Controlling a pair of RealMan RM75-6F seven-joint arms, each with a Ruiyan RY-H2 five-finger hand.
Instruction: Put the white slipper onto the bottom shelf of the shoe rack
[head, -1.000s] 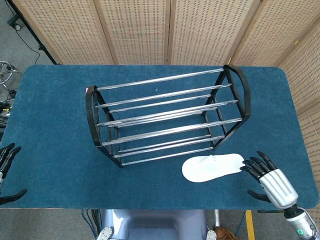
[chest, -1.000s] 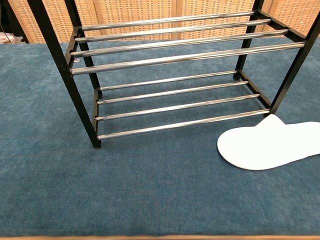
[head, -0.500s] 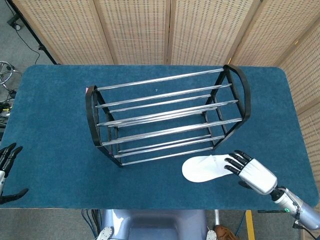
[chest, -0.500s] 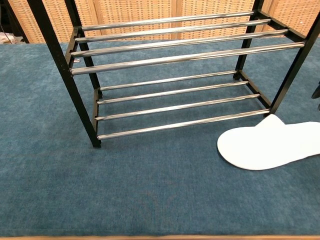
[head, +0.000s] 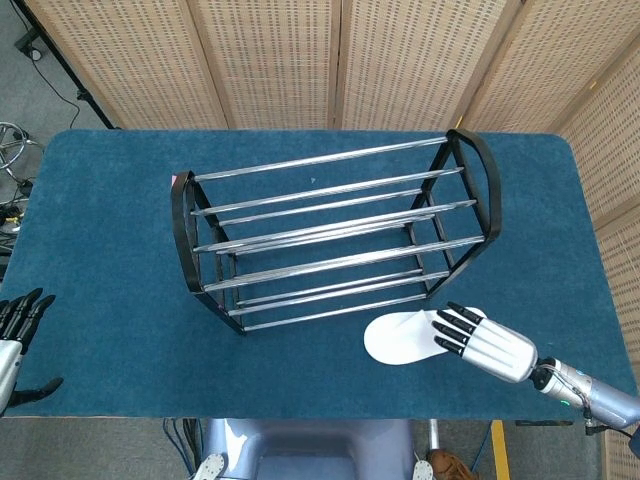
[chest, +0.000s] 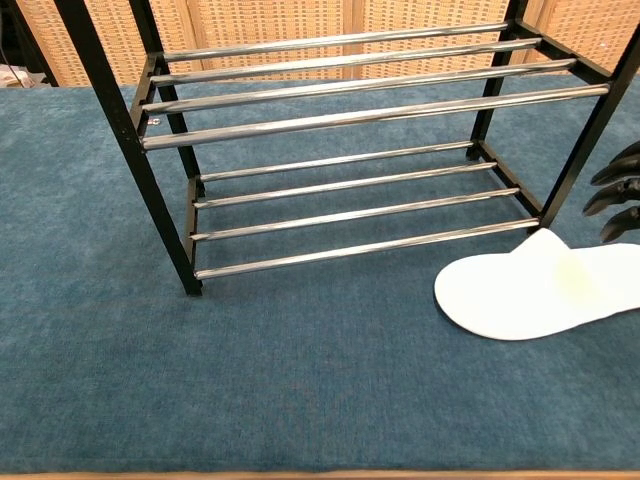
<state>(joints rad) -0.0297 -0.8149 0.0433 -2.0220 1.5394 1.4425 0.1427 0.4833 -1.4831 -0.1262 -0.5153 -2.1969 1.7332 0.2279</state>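
Whereas half a second back sat at the heel end of the white slipper (head: 412, 336), right robot hand (head: 486, 343) now further in over it — fingers (head: 456, 334) spread and flat above the rear half, dark fingertips (chest: 618, 196) just entering the chest view at the right edge. Contact with the slipper not clear from either view; nothing gripped, fingers apart. A second back, fingertips at the heel end, hand near the worktop's front edge. Left robot hand (head: 18, 337) at the far left front corner, barely moved from before, fingers splayed, holding nothing.

Slipper unmoved across all frames. Plain white, thin and flat, rounded toe pointing to the robot's left, upper band raised slightly near the middle. Lying sole-down on the blue worktop (head: 110, 250), just in front of the right front foot of the shoe rack (head: 335, 235) — near the lower corner post, touching or apart not certain in the chest view. Not on any shelf.

Rack: black end frames, chrome bars, three tiers, standing upright mid-worktop, all tiers bare. Bottom shelf (chest: 355, 212) bars close above the cloth. Woven folding screens (head: 340, 60) behind the worktop.
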